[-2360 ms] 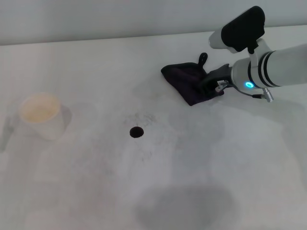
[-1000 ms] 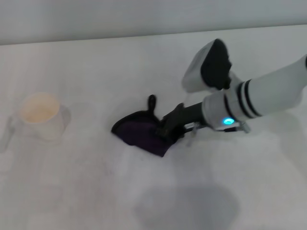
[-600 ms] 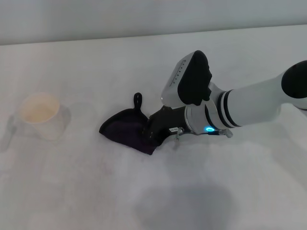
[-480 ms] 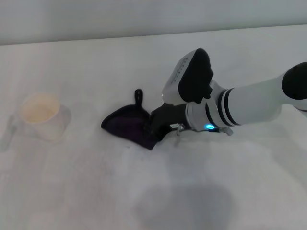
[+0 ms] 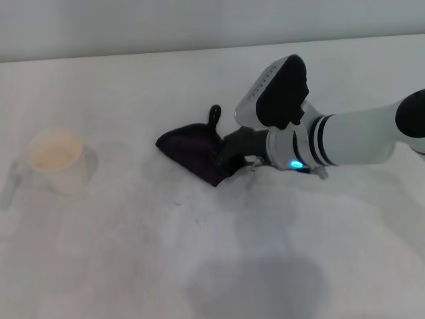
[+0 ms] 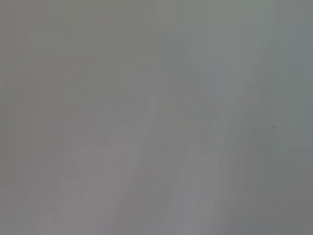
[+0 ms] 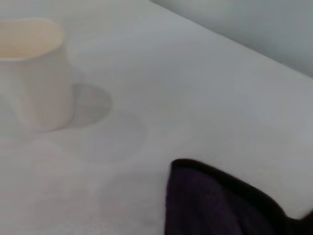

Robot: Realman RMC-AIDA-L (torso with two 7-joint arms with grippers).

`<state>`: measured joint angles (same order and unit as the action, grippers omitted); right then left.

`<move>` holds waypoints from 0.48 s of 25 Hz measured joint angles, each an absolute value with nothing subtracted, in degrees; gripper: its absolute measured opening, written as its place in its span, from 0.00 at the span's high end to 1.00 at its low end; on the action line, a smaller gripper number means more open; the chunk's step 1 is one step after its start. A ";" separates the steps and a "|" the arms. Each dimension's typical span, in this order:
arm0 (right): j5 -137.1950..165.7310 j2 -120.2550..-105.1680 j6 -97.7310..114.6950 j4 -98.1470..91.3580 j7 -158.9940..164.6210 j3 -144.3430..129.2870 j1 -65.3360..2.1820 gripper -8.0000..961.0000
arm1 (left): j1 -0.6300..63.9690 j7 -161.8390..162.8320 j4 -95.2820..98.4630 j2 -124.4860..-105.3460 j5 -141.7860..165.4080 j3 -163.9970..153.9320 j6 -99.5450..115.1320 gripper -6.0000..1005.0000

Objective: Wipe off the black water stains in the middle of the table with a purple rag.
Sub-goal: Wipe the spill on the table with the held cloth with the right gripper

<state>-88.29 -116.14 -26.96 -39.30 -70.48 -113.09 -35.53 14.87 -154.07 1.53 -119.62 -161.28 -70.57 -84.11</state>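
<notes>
We see right gripper (image 5: 232, 156) pinching purple rag (image 5: 192, 149) on table (image 5: 133, 252); stain hidden; left gripper unseen.

One purple rag (image 5: 192, 151) (one cup (image 5: 56, 159))

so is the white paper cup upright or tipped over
Upright: the white paper cup stands on the white matte table, open mouth up, in both head and right wrist views.

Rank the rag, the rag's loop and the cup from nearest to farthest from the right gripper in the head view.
1. Rag: held in the right gripper, mid-table.
2. Loop: at the rag's far corner, just beyond the gripper.
3. Cup: far off on the table's left side.
</notes>
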 joint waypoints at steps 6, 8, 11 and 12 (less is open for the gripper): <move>-88.45 -116.14 -37.86 -41.43 -71.22 -114.82 -36.31 0.90 | 14.91 -154.07 1.52 -119.61 -161.27 -70.58 -83.99 0.12; -88.34 -116.13 -39.56 -42.65 -71.57 -116.57 -36.45 0.90 | 14.92 -154.07 1.61 -119.59 -161.28 -70.58 -83.93 0.12; -88.42 -116.16 -40.50 -44.45 -73.49 -119.40 -36.48 0.90 | 14.93 -154.07 1.69 -119.49 -161.27 -70.58 -83.91 0.12; -88.55 -116.15 -40.17 -44.67 -73.94 -119.92 -36.48 0.90 | 14.94 -154.07 1.74 -119.47 -161.27 -70.57 -83.86 0.12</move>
